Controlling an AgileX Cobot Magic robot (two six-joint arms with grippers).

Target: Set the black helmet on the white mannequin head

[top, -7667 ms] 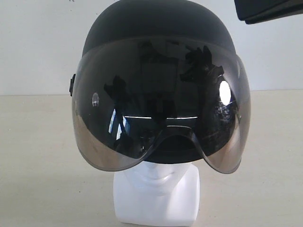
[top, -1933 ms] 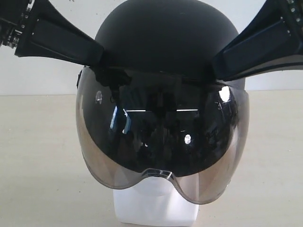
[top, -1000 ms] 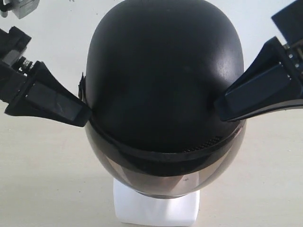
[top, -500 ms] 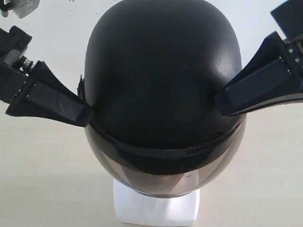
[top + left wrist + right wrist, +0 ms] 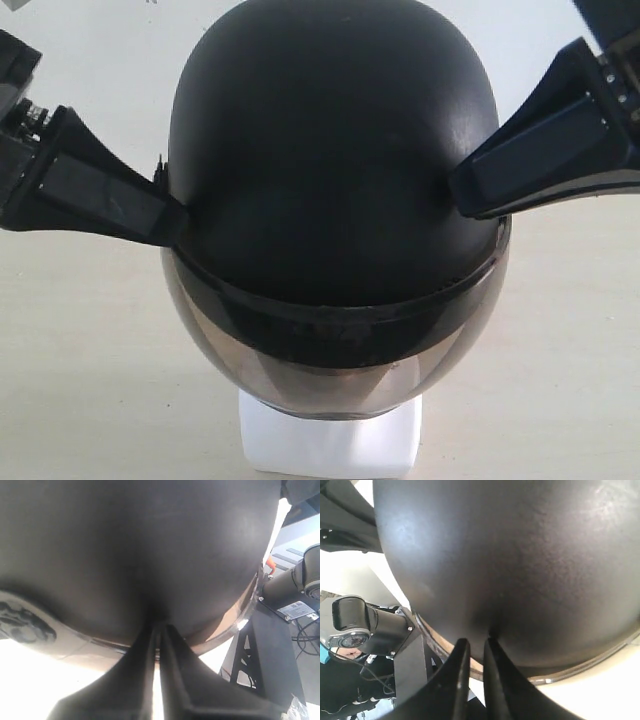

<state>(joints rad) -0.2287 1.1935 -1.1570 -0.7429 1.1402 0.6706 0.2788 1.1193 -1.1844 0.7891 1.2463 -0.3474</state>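
The black helmet (image 5: 330, 160) hangs tipped forward over the white mannequin head, its crown facing the exterior camera and its smoky visor (image 5: 330, 385) low at the front. Only the head's blocky square base (image 5: 330, 450) shows below the visor; the face is hidden. My left gripper (image 5: 175, 215) is shut on the helmet's left edge, and my right gripper (image 5: 462, 195) is shut on its right edge. In the left wrist view the fingers (image 5: 157, 627) meet at the shell (image 5: 140, 540). In the right wrist view the tips (image 5: 475, 644) pinch the lower shell (image 5: 520, 555).
The beige table (image 5: 80, 380) stretches round the base, with a white wall (image 5: 90, 60) behind. The opposite arm (image 5: 295, 585) and a black stand (image 5: 250, 655) show in the left wrist view. The other arm's joint (image 5: 365, 625) shows in the right wrist view.
Both grippers closed on the seated helmet and tipped it forward, so the crown now faces the camera instead of the visor. In the last half second both grippers and the helmet rose slightly.
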